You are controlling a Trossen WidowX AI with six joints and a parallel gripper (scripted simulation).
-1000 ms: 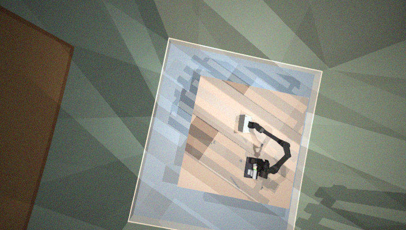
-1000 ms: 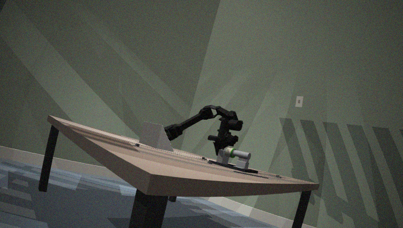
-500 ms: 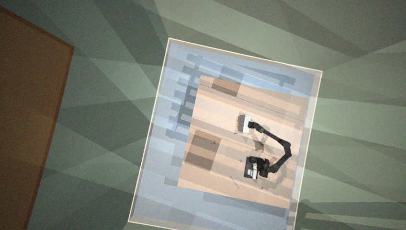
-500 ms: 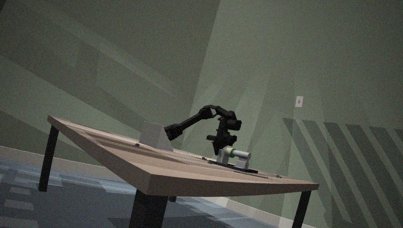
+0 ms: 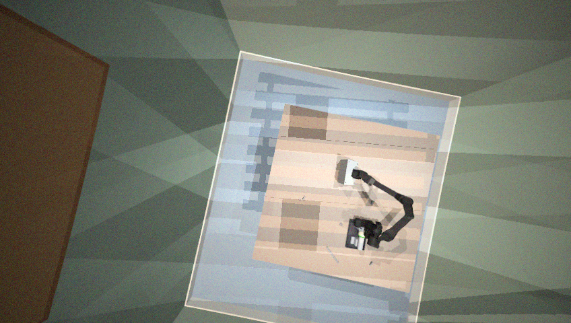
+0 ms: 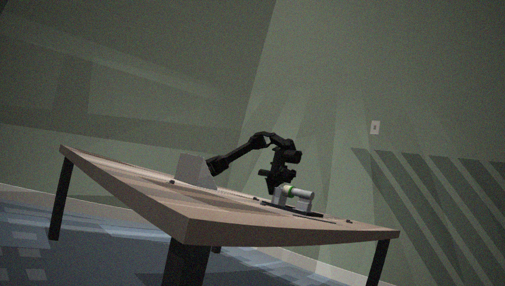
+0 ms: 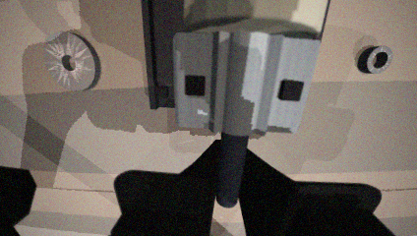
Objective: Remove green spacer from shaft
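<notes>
My gripper (image 7: 225, 145) (image 6: 271, 192) is shut on the dark end of the shaft (image 7: 231, 179), which sticks out of the near grey bracket (image 7: 197, 59) (image 6: 280, 196). Beyond the bracket, a cream spacer (image 7: 295, 12) shows at the top of the wrist view. The green spacer (image 5: 361, 236) (image 6: 290, 191) is still around the shaft line, between the cream part (image 6: 286, 189) and the big grey housing (image 6: 302, 193). It is out of the wrist view. The dark base plate (image 5: 349, 235) (image 6: 317, 214) carries the bracket and housing. The inside of the housing is hidden.
A metal disc (image 7: 81, 61) and a small ring (image 7: 389, 61) lie on either side of the fixture. A thin rod (image 5: 332, 254) lies on the table near the base plate. A pale box (image 5: 350, 171) (image 6: 189, 168) stands by the arm's base.
</notes>
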